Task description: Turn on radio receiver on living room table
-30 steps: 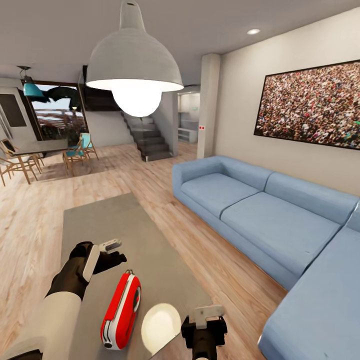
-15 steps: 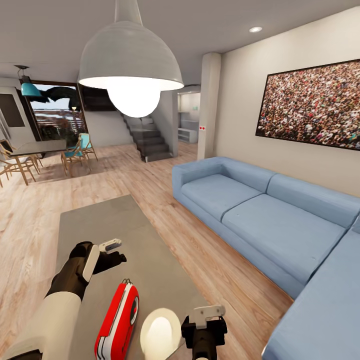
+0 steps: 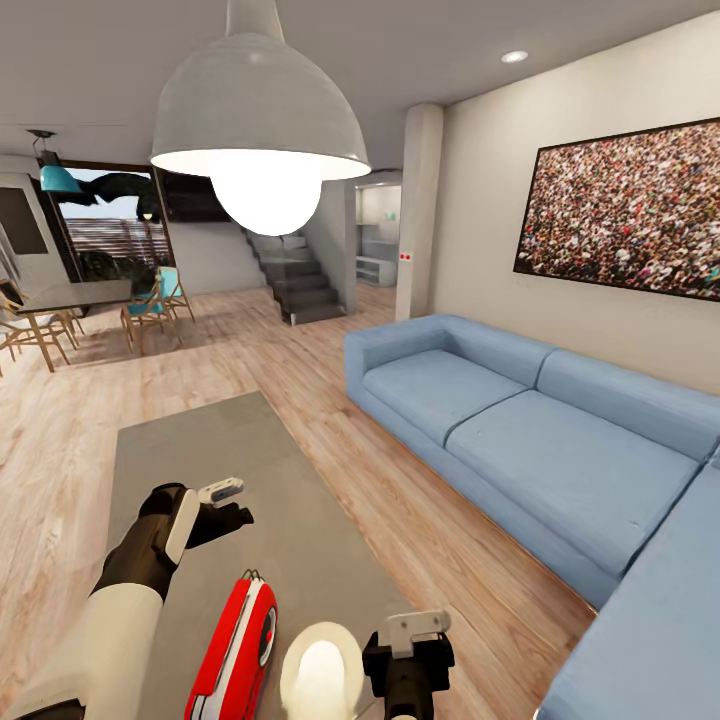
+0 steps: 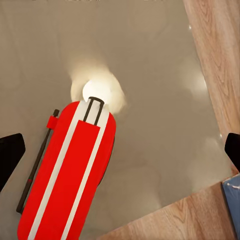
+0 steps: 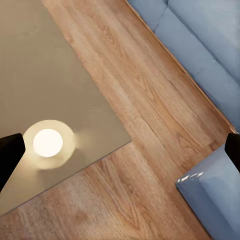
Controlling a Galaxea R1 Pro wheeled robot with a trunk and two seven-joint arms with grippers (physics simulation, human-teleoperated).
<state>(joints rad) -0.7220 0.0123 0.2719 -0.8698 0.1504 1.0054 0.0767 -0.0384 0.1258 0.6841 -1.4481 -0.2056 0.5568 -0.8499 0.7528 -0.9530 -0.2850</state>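
The red radio receiver (image 3: 236,650) with white trim stands on the near end of the low grey table (image 3: 240,460), its dark dial facing right. My left gripper (image 3: 230,505) hovers open just beyond and left of it, above the tabletop. In the left wrist view the radio receiver (image 4: 70,175) shows its narrow red-and-white edge with a thin black antenna alongside, and the left gripper (image 4: 121,152) is spread wide above it, touching nothing. My right gripper (image 3: 408,648) hangs open over the table's near right corner, to the right of the radio.
A blue L-shaped sofa (image 3: 520,420) runs along the right, with a strip of wood floor (image 5: 150,115) between it and the table. A white pendant lamp (image 3: 258,120) hangs ahead, its glow (image 3: 320,665) mirrored on the tabletop. A dining table with chairs (image 3: 70,310) stands far left.
The whole view has shifted a little, so the camera moved: the radio sits lower in the picture and the lamp higher. Both arms hold the same pose.
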